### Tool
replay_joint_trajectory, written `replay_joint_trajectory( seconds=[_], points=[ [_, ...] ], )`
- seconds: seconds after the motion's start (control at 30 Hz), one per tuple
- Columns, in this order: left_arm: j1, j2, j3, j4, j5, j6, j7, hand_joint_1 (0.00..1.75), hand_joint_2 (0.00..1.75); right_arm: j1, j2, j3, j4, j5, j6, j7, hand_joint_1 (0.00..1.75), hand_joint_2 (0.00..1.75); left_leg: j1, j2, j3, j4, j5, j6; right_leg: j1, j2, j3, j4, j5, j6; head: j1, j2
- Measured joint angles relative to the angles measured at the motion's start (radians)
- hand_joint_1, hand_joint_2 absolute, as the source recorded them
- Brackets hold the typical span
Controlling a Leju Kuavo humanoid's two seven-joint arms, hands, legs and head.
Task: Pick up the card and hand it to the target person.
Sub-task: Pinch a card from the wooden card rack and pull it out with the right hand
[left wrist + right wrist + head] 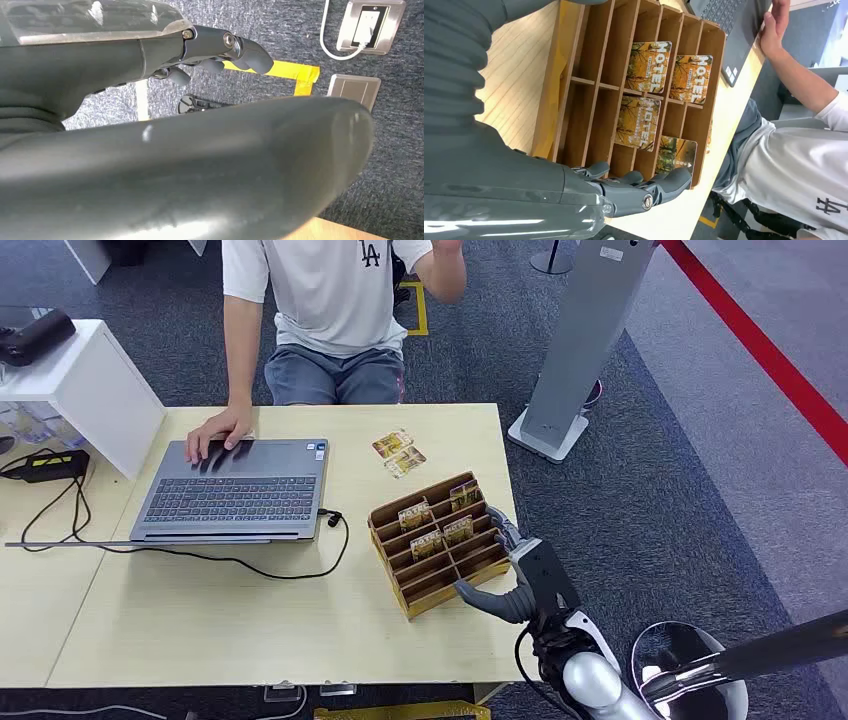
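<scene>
Cards [441, 522] are standing in the slots of the wooden rack [437, 587] near the table's [250, 620] right edge, where your right hand [510, 575] is resting against the rack's right side with its fingers [659, 187] spread along the outer wall, grasping nothing. Your left hand [220, 50] is hanging over the carpet with its fingers loosely curled and nothing in them. You are also seeing two loose cards [399, 453] lying near the far edge, while a person [330, 310] is sitting there with a hand [218, 432] on the laptop [235, 490].

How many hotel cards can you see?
6: four stand in the wooden rack, cards; two lie on the table.
</scene>
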Motion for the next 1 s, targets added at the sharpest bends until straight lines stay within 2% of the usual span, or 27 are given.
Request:
replay_joint_trajectory(
  seconds=[0.1, 0.13, 0.17, 0.23, 0.27, 0.3, 0.47, 0.6, 0.73, 0.9, 0.93, 1.0],
  points=[
    [0.000, 0.000, 0.000, 0.000, 0.000, 0.000, 0.000, 0.00, 0.00, 0.000, 0.000, 0.000, 0.000, 0.013, -0.004, 0.008, 0.00, 1.75, 0.000, 0.000, 0.000, 0.000, 0.000, 0.000, 0.000, 0.000, 0.000, 0.000, 0.000, 0.000, 0.000, 0.000],
    [0.000, 0.000, 0.000, 0.000, 0.000, 0.000, 0.000, 0.00, 0.00, 0.000, 0.000, 0.000, 0.000, 0.025, -0.008, 0.015, 0.10, 1.75, 0.000, 0.000, 0.000, 0.000, 0.000, 0.000, 0.000, 0.000, 0.000, 0.000, 0.000, 0.000, 0.000, 0.000],
    [0.000, 0.000, 0.000, 0.000, 0.000, 0.000, 0.000, 0.00, 0.00, -0.001, 0.000, 0.000, 0.000, 0.041, -0.013, 0.023, 0.31, 1.75, 0.000, 0.000, 0.000, 0.000, 0.000, 0.000, 0.000, 0.000, 0.000, 0.000, 0.000, 0.000, 0.000, 0.000],
    [0.000, 0.000, 0.000, 0.000, 0.000, 0.000, 0.002, 0.00, 0.00, -0.003, -0.001, 0.001, 0.000, 0.083, -0.023, 0.045, 0.99, 1.75, 0.000, 0.000, 0.000, 0.000, 0.000, 0.000, 0.000, 0.000, 0.000, 0.000, 0.000, 0.000, 0.000, 0.000],
    [0.000, 0.000, 0.000, 0.000, 0.000, 0.000, 0.003, 0.00, 0.00, -0.004, -0.002, 0.001, -0.001, 0.113, -0.029, 0.061, 1.26, 1.75, 0.000, 0.000, 0.000, 0.000, 0.000, 0.000, 0.000, 0.000, 0.000, 0.000, 0.000, 0.000, 0.000, 0.000],
    [0.000, 0.000, 0.000, 0.000, 0.000, 0.000, 0.003, 0.00, 0.00, -0.006, -0.003, 0.001, -0.002, 0.157, -0.034, 0.085, 1.41, 1.75, 0.000, 0.000, 0.000, 0.000, 0.000, 0.000, 0.000, 0.000, 0.000, 0.000, 0.000, 0.000, 0.000, 0.000],
    [0.000, 0.000, 0.000, 0.000, -0.005, -0.013, 0.000, 0.00, 0.00, -0.024, -0.012, 0.001, -0.025, 0.508, -0.014, 0.245, 1.35, 1.75, 0.000, 0.000, 0.000, 0.000, 0.000, 0.000, 0.000, 0.000, 0.000, 0.000, 0.000, 0.000, 0.000, 0.000],
    [0.000, 0.000, 0.000, 0.000, -0.013, -0.026, -0.008, 0.00, 0.00, -0.045, -0.019, 0.001, -0.051, 0.704, 0.051, 0.323, 1.34, 1.75, 0.000, 0.000, 0.000, 0.000, 0.000, 0.000, 0.000, 0.000, 0.000, 0.000, 0.000, 0.000, 0.000, 0.000],
    [0.000, 0.000, 0.000, 0.000, -0.023, -0.032, -0.010, 0.00, 0.00, -0.071, -0.025, 0.004, -0.067, 0.810, 0.105, 0.362, 1.35, 1.75, 0.000, 0.000, 0.000, 0.000, 0.000, 0.000, 0.000, 0.000, 0.000, 0.000, 0.000, 0.000, 0.000, 0.000],
    [0.000, 0.000, 0.000, 0.000, -0.029, -0.036, -0.011, 0.00, 0.00, -0.105, -0.030, 0.015, -0.069, 0.877, 0.160, 0.382, 1.26, 1.75, 0.000, 0.000, 0.000, 0.000, 0.000, 0.000, 0.000, 0.000, 0.000, 0.000, 0.000, 0.000, 0.001, 0.000],
    [0.000, 0.000, 0.000, 0.000, -0.029, -0.037, -0.011, 0.00, 0.00, -0.112, -0.030, 0.018, -0.069, 0.882, 0.169, 0.382, 1.22, 1.75, 0.000, 0.000, 0.000, 0.000, 0.000, 0.000, 0.000, 0.000, 0.000, 0.000, 0.000, 0.000, 0.001, 0.000],
    [-0.001, 0.000, 0.000, 0.000, -0.030, -0.038, -0.012, 0.00, 0.00, -0.128, -0.030, 0.029, -0.065, 0.890, 0.188, 0.382, 1.02, 1.75, 0.000, 0.000, 0.000, 0.000, 0.000, 0.000, 0.000, 0.000, 0.000, 0.000, 0.000, 0.000, 0.000, 0.000]
  ],
)
